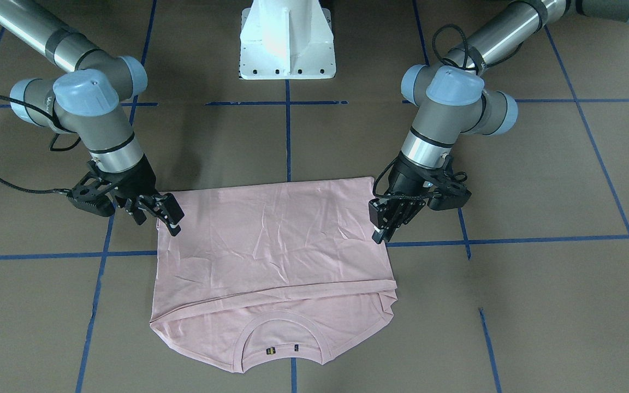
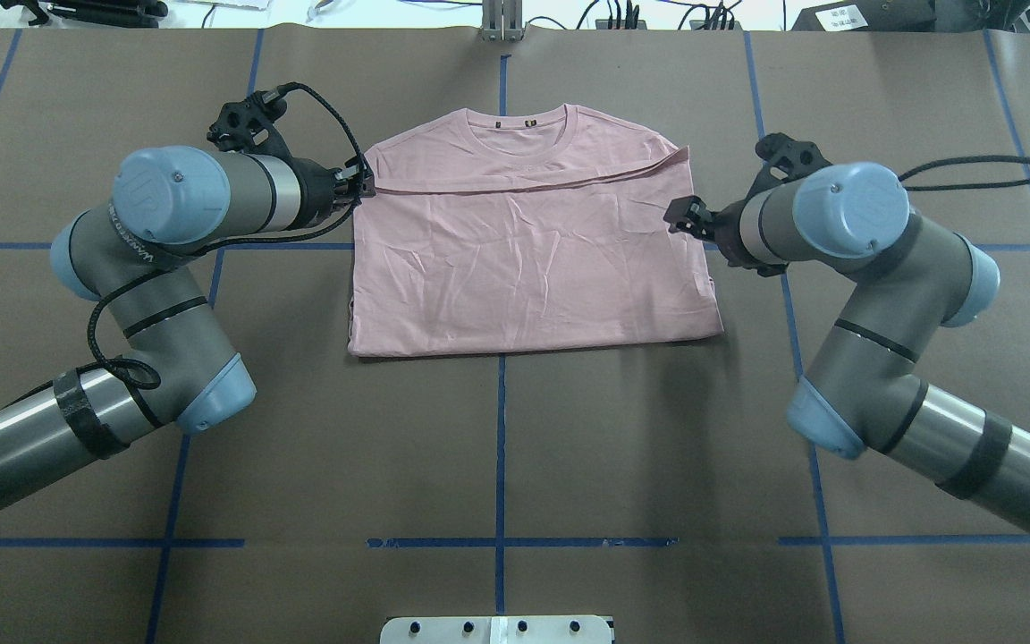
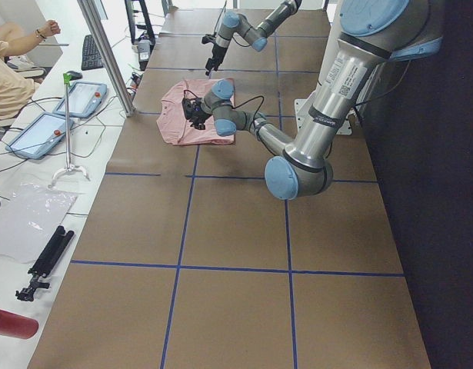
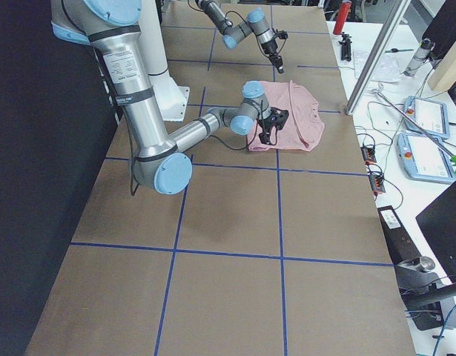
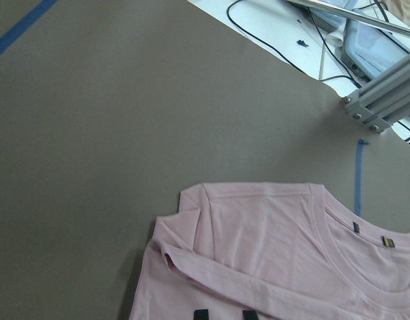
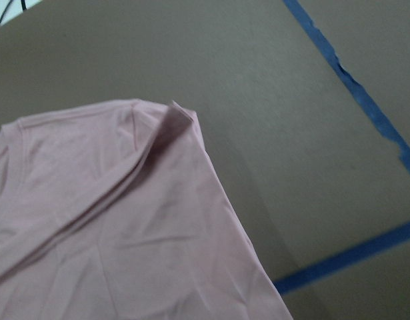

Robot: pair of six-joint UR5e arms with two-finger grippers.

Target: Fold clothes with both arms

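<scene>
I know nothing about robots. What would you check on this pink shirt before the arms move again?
1. T-shirt folded flat, collar showing: ok.
2. Fold edge tidy: not ok, a corner sticks up.
3. Left hand open: not ok, only partly open.
4. Right hand open: ok.
5. Both hands free of the cloth: ok.
</scene>
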